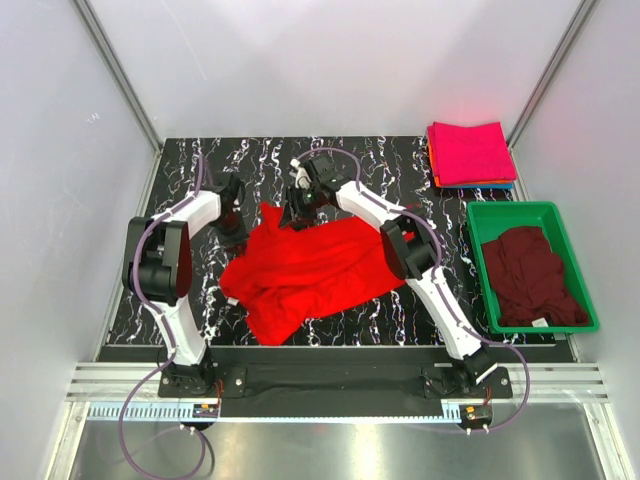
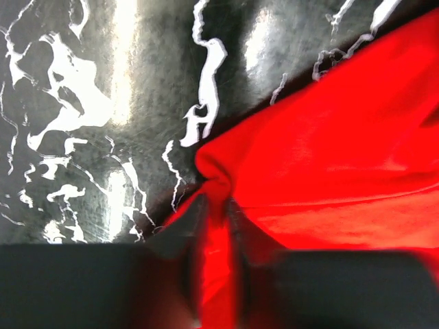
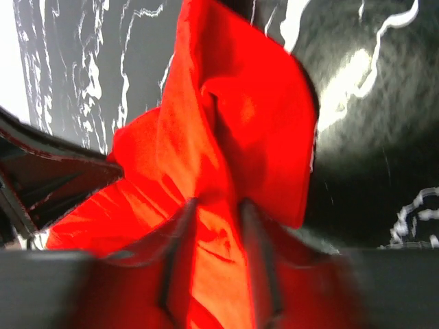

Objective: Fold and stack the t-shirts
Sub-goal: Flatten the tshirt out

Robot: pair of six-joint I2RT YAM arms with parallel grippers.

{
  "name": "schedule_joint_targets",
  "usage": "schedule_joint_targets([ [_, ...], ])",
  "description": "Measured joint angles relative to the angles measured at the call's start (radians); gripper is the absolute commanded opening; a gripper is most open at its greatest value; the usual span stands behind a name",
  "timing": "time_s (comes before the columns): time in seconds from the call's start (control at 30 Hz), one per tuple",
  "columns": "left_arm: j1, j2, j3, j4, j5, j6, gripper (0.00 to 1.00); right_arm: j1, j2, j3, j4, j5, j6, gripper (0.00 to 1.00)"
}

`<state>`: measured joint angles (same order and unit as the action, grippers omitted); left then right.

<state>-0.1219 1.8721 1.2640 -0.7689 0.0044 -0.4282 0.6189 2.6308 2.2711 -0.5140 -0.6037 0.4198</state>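
The bright red t-shirt [image 1: 305,270] lies crumpled on the black marbled table [image 1: 400,300] between the arms. My left gripper [image 1: 238,222] is shut on its far left corner; the left wrist view shows red cloth [image 2: 322,144] pinched between the fingers [image 2: 180,229]. My right gripper [image 1: 297,212] is closing on the shirt's far edge; the right wrist view shows a bunch of red cloth [image 3: 240,116] between its fingers [image 3: 255,233]. The magenta-pink t-shirt [image 1: 470,152] lies folded at the far right. The dark maroon t-shirt [image 1: 530,275] lies crumpled in the green bin [image 1: 478,268].
The folded pink shirt rests on other folded cloth with orange and blue edges [image 1: 475,184]. The green bin stands at the table's right edge. Grey walls close in the table on three sides.
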Motion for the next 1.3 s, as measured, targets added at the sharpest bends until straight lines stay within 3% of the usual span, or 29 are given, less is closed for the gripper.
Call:
schedule_joint_targets([
  [0.07,0.001,0.006,0.018,-0.009,0.008,0.001,0.00,0.002,0.018,0.027,-0.003,-0.001,0.012,0.12],
  [0.13,0.004,0.010,0.047,-0.030,0.011,0.002,0.00,0.002,0.032,0.066,-0.024,0.001,0.024,0.01],
  [0.3,0.027,-0.004,0.208,-0.134,-0.011,-0.039,0.00,-0.004,0.057,0.269,-0.089,0.034,0.089,0.00],
  [0.37,0.031,-0.054,0.264,-0.147,-0.027,-0.070,0.00,-0.014,0.013,0.274,-0.071,0.034,0.141,0.00],
  [0.5,0.035,-0.221,0.228,-0.149,-0.023,-0.108,0.00,-0.050,-0.190,0.042,-0.053,0.038,0.175,0.00],
  [0.63,0.027,-0.401,-0.027,-0.090,0.049,-0.131,0.00,-0.073,-0.414,-0.312,-0.049,0.055,0.161,0.00],
  [0.73,0.002,-0.421,-0.262,-0.036,0.150,-0.148,0.00,-0.063,-0.506,-0.555,-0.026,0.051,0.158,0.00],
  [0.77,-0.011,-0.410,-0.329,-0.020,0.179,-0.151,0.03,-0.056,-0.518,-0.624,-0.019,0.046,0.156,0.02],
  [0.83,-0.030,-0.396,-0.414,-0.021,0.220,-0.159,0.24,-0.043,-0.520,-0.723,-0.016,0.042,0.154,0.07],
  [0.87,-0.038,-0.399,-0.440,-0.027,0.236,-0.163,0.49,-0.039,-0.520,-0.770,-0.017,0.042,0.152,0.09],
  [0.9,-0.042,-0.406,-0.449,-0.042,0.240,-0.160,0.56,-0.036,-0.520,-0.807,-0.026,0.045,0.146,0.18],
  [0.97,-0.040,-0.432,-0.445,-0.061,0.239,-0.166,0.65,-0.038,-0.524,-0.852,-0.033,0.050,0.130,0.25],
  [1.0,-0.040,-0.446,-0.430,-0.075,0.235,-0.164,0.67,-0.040,-0.532,-0.867,-0.034,0.051,0.124,0.30],
  [1.17,-0.035,-0.445,-0.275,-0.020,0.201,-0.118,0.64,-0.046,-0.635,-0.885,-0.066,0.092,0.067,0.38],
  [1.3,-0.033,-0.317,-0.138,0.078,0.190,-0.056,0.61,-0.047,-0.717,-0.884,-0.098,0.113,0.027,0.41],
])
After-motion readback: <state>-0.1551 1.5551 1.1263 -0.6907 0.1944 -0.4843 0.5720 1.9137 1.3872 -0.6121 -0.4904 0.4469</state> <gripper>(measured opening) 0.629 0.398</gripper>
